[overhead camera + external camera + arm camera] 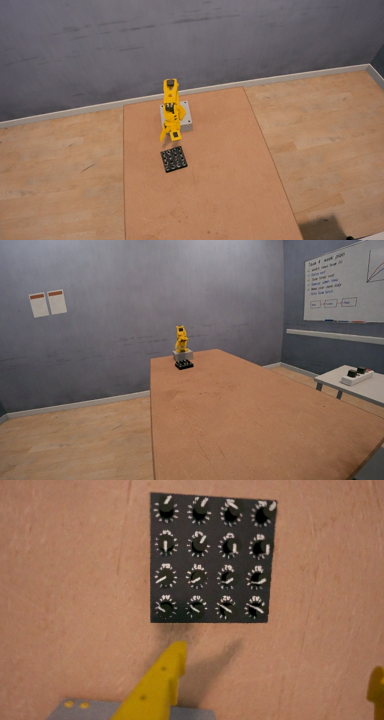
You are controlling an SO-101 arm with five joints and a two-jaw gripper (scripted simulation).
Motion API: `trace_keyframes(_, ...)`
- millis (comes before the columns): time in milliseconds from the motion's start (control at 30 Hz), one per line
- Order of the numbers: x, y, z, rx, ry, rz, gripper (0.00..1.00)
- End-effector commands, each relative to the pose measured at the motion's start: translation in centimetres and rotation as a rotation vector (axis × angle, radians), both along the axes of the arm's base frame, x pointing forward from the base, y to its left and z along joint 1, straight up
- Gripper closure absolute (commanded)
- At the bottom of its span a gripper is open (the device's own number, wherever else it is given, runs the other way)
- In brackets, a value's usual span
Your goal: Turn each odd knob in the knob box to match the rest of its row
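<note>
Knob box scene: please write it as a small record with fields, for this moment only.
knob box: dark square panel, flat on the table, sixteen knobs in four rows of four
arm base: grey block near the table's far edge
end effector: open, holds nothing, above bare table, short of the box
contact with knobs: none
knob labels: too small to read
side table: holds a white power strip

so the knob box [212,557] is flat black, sixteen black knobs each with a white pointer stripe and a ring of little white tick marks. The arm [171,108] is bright yellow with dark grey blocks on it, sitting on a light grey base [186,124]. Tabletop [226,175] is reddish-brown wood, wall [141,296] a streaky blue-grey.
</note>
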State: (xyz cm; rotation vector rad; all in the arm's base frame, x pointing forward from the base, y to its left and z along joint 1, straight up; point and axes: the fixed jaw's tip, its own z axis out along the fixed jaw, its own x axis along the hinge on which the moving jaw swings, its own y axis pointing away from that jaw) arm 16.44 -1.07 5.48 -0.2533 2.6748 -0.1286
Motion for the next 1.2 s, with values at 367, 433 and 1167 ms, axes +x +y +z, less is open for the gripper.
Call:
trace_keyframes(367,-0.47,-0.93,-0.38,0.080,0.015,-0.221,0.60)
trace_keyframes(433,-0.47,-1.02,-0.38,0.087,0.014,-0.242,0.60)
trace_keyframes(1167,-0.47,-1.34,-0.36,0.114,0.009,-0.317,0.60)
